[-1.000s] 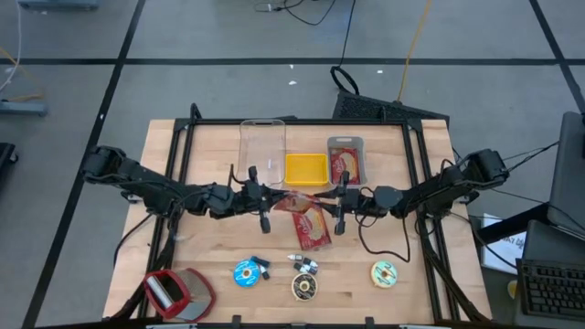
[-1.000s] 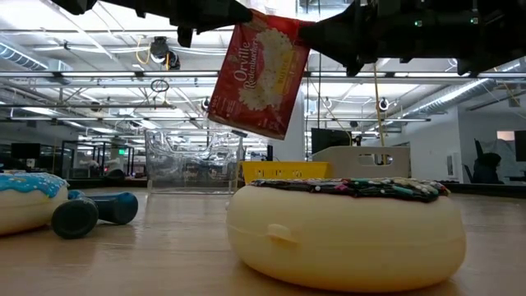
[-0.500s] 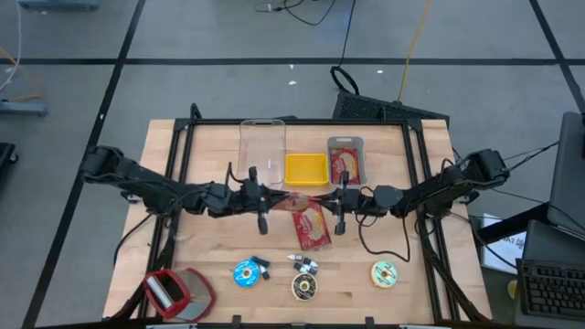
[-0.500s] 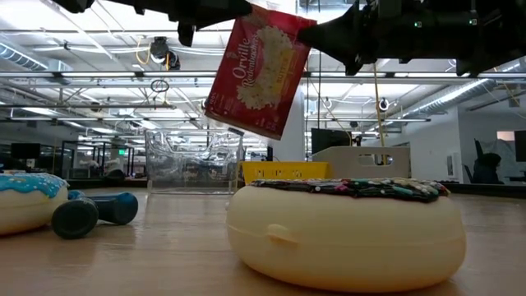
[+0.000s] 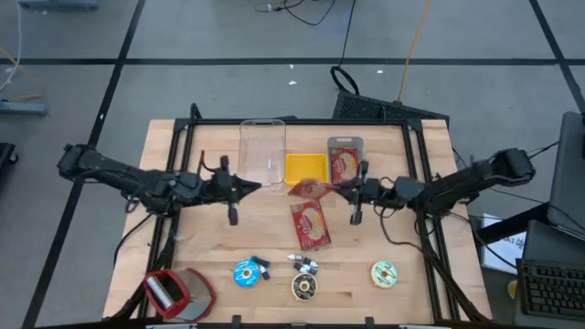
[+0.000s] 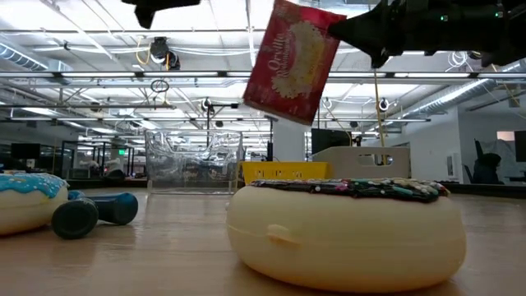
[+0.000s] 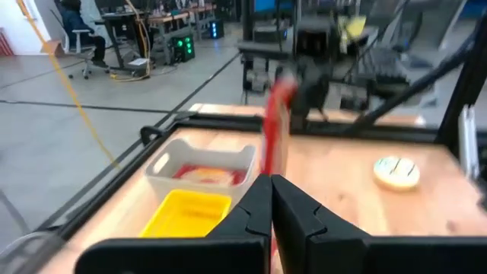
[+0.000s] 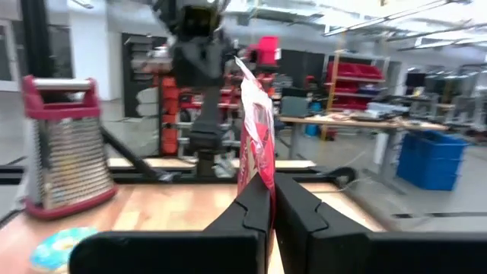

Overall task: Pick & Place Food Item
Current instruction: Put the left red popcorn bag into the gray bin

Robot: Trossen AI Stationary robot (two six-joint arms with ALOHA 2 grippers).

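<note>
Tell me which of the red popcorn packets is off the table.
The red popcorn packet pinched by the right gripper hangs in the air. One other lies flat on the wooden table; a third sits in the grey bin.

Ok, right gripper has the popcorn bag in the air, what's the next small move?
Probably carry the popcorn bag over the grey bin and lower it: the right gripper alone grips it, the left gripper hangs shut apart, and that bin holds a similar pack.
</note>
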